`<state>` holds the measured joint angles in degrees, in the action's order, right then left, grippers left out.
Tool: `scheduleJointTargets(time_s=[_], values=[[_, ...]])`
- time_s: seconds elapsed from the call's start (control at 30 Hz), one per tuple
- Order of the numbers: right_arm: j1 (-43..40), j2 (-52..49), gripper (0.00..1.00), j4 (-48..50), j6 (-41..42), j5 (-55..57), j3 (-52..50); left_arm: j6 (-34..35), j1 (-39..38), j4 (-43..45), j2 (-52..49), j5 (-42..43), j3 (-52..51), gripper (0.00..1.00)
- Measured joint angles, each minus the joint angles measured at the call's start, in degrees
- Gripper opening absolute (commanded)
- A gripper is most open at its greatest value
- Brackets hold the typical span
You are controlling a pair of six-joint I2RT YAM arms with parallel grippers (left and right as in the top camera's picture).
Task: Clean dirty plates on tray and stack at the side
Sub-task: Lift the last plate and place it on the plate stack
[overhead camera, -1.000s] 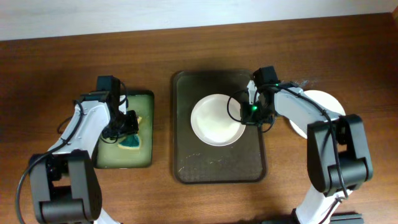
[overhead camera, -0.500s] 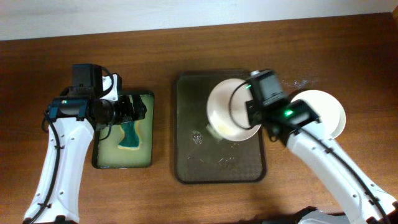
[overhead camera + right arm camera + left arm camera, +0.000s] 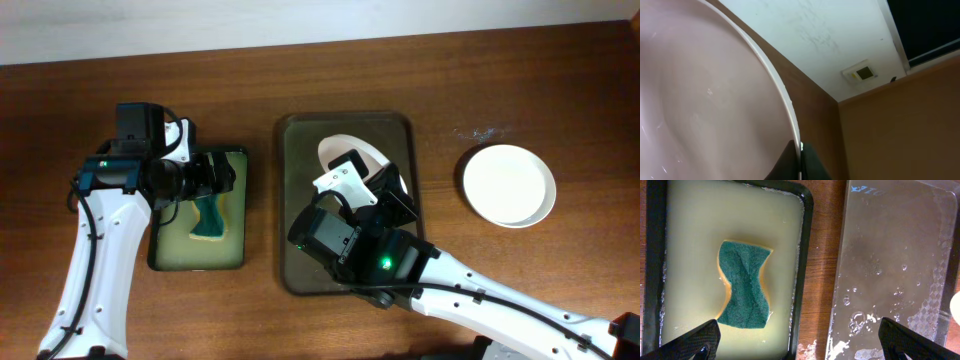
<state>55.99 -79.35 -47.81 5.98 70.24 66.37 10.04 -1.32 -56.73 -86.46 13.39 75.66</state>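
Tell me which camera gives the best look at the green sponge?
The left wrist view: the green sponge lies whole and close up in the yellowish liquid of the small black tray. Overhead shows it small, by the left tool. The right wrist view shows none of it, with a white plate up close instead.

No legible text anywhere. A faint blue scrawl (image 3: pixel 862 188) sat at the top edge of the tray (image 3: pixel 890 255), too blurred to read. A small wall plate (image 3: pixel 862 74) carried an unreadable yellowish mark.
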Motion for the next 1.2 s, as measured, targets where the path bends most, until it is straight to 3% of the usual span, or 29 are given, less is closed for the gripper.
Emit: scheduleJointTargets(time_s=[0.33,0.43,0.5,0.6,0.7,0.8,0.87,0.9,0.97,1.03,1.13,1.17,1.2], values=[[0.0,0.0,0.04,0.0,0.0,0.4,0.0,0.0,0.0,0.0,0.0,0.0,0.0,1.0],[-5.8,0.0,0.04,0.0,7.3,-7.8,0.0,0.0,0.0,0.0,0.0,0.0,0.0,1.0],[-18.8,0.0,0.04,0.5,10.0,-25.3,0.0,0.0,0.0,0.0,0.0,0.1,0.0,1.0],[-59.6,-0.2,0.04,0.4,8.8,-67.2,0.0,0.0,0.0,0.1,0.0,0.2,0.0,0.99],[-86.3,-1.9,0.04,1.1,8.5,-80.1,0.1,0.0,0.0,0.2,0.0,0.2,0.0,1.0],[-103.1,-10.2,0.04,1.6,10.9,-83.9,0.0,0.0,0.0,0.2,0.0,0.2,0.0,0.99],[-105.1,-16.3,0.04,1.9,12.1,-85.6,0.1,0.0,0.0,0.1,0.0,0.2,0.0,1.0],[-104.0,-19.0,0.13,1.9,11.0,-85.6,0.1,0.0,0.0,0.1,0.0,0.2,0.0,0.99],[-99.7,-19.4,0.43,1.8,9.4,-84.8,0.1,0.0,0.0,0.1,0.0,0.2,0.0,0.99],[-93.5,-19.3,0.52,0.7,8.0,-82.1,0.1,0.0,0.0,0.2,0.0,0.2,0.0,0.99],[-89.2,-11.6,0.53,-2.6,6.9,-83.3,0.1,0.0,0.0,0.2,0.0,0.2,0.0,0.99],[-86.4,-1.2,0.56,-3.6,4.7,-88.4,0.2,0.0,0.0,0.2,0.0,0.2,0.0,0.99],[-83.4,8.0,0.68,-4.3,2.5,-93.7,0.8,0.0,0.0,0.2,0.0,0.2,0.0,0.99]])
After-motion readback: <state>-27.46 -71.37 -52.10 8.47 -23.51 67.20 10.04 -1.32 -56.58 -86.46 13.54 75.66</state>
